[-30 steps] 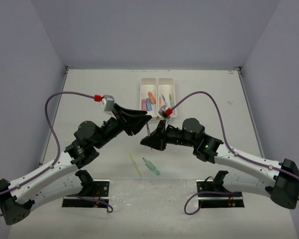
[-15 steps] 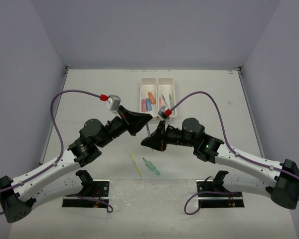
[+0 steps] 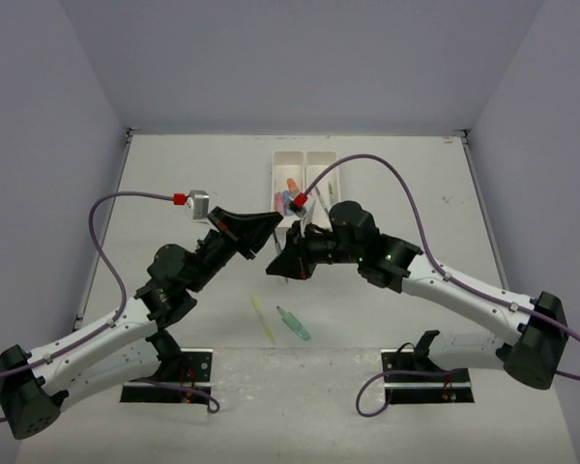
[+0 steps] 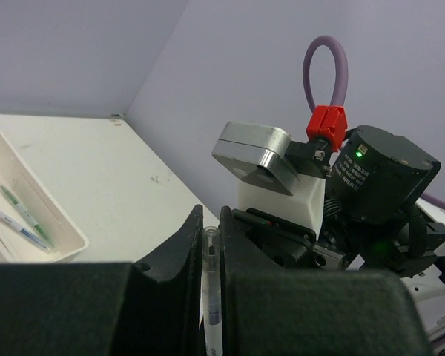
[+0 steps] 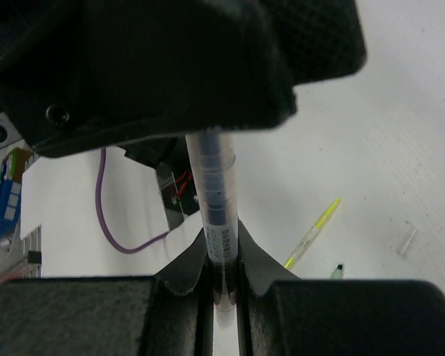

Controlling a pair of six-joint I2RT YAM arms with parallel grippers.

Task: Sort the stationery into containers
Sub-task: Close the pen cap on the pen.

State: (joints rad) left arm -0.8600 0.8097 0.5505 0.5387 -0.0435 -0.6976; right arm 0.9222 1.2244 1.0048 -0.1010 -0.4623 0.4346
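- Both arms meet over the middle of the pale surface point(image 3: 193, 174), and the left fingers point(image 3: 261, 230) and right fingers point(image 3: 278, 266) come nose to nose, just in front of the tray.
- 1 thin clear plastic pen point(image 5: 215, 185) with a blue core runs between the 2 arms, off the surface.
- Right wrist view: the right fingers point(image 5: 179, 271) are clamped tight on the lower part of that pen, and its upper end disappears under the black body of the left arm's hand.
- Left wrist view: the left fingers point(image 4: 182, 252) are closed on the same clear plastic pen point(image 4: 210, 285), with the barrel pinched in the narrow slot between them.
- So each pair of fingers grips 1 end of the pen.
- The white rectangular plastic tray point(image 3: 306, 155) with 2 long compartments sits on the far side of the surface, its near end covered by the right arm.
- Its left compartment shows a chunky orange piece point(image 3: 292, 183) and a blue piece point(image 3: 285, 200) close together.
- From the left wrist, a corner of the tray point(image 4: 55, 245) shows a thin green pen point(image 4: 21, 210) lying inside beside a white and blue one.
- Loose on the surface near the arm bases lie a yellow pen point(image 3: 263, 317) and a pale green marker point(image 3: 293, 324), near each other but apart.
- A small clear cap point(image 5: 406, 241) lies by itself, beyond the yellow pen point(image 5: 311, 235).
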